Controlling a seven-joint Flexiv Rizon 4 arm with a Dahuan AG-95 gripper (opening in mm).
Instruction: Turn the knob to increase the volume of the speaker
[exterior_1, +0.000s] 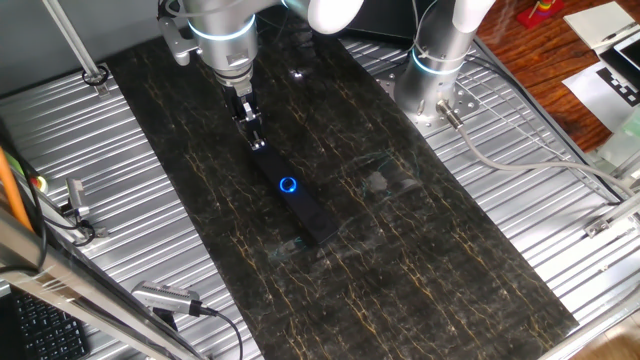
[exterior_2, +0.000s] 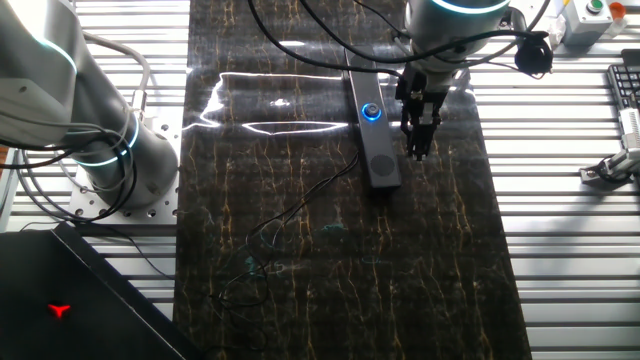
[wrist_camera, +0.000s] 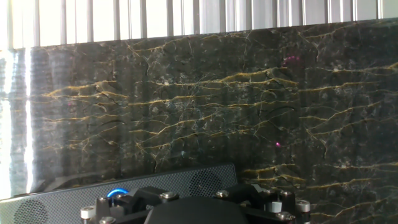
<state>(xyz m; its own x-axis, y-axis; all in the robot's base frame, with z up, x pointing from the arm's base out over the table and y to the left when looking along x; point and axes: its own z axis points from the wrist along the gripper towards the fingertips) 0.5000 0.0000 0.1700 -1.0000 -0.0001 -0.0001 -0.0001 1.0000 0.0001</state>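
Observation:
The speaker (exterior_1: 300, 205) is a slim black bar lying diagonally on the dark marble mat. Its knob (exterior_1: 288, 185) glows with a blue ring near the bar's middle. My gripper (exterior_1: 257, 140) hangs above the speaker's far end, short of the knob, its fingers close together with nothing between them. In the other fixed view the gripper (exterior_2: 418, 150) hovers just right of the speaker (exterior_2: 378, 150), a little past the knob (exterior_2: 372, 111). In the hand view the speaker's mesh (wrist_camera: 168, 185) and the blue knob (wrist_camera: 116, 193) show at the bottom edge, partly hidden by the gripper body.
A thin black cable (exterior_2: 300, 200) trails from the speaker across the mat. A second arm's base (exterior_1: 435, 70) stands at the mat's far edge. Ribbed metal table (exterior_1: 130, 200) surrounds the mat, with clamps (exterior_1: 170, 300) near the front left.

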